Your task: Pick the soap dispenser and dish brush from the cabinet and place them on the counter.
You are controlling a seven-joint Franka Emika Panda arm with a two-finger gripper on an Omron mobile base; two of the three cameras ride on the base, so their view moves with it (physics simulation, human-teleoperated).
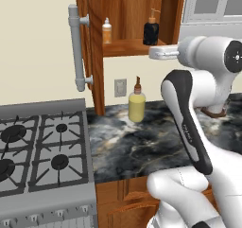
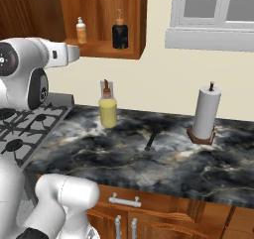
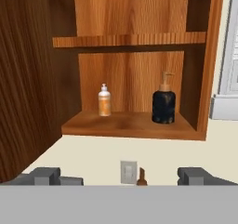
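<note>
The tool (image 3: 118,176) stood with its jaws spread wide and nothing between them, held level in front of the cabinet (image 3: 28,79), whose door hung swung out on the left. Straight ahead of it and a little higher, the black soap dispenser (image 3: 163,104) with a tan pump stood upright on the cabinet's lower shelf (image 3: 130,125), near the shelf's right end, well apart from the fingertips (image 3: 44,175). A small orange bottle (image 3: 104,100) with a white cap stood toward the shelf's left end. Down on the bench (image 2: 149,158), a yellow bottle (image 2: 107,109) stood near the back edge, a dark dish brush (image 2: 151,140) lay mid-slab, and a paper towel roll (image 2: 205,111) stood upright to the right.
</note>
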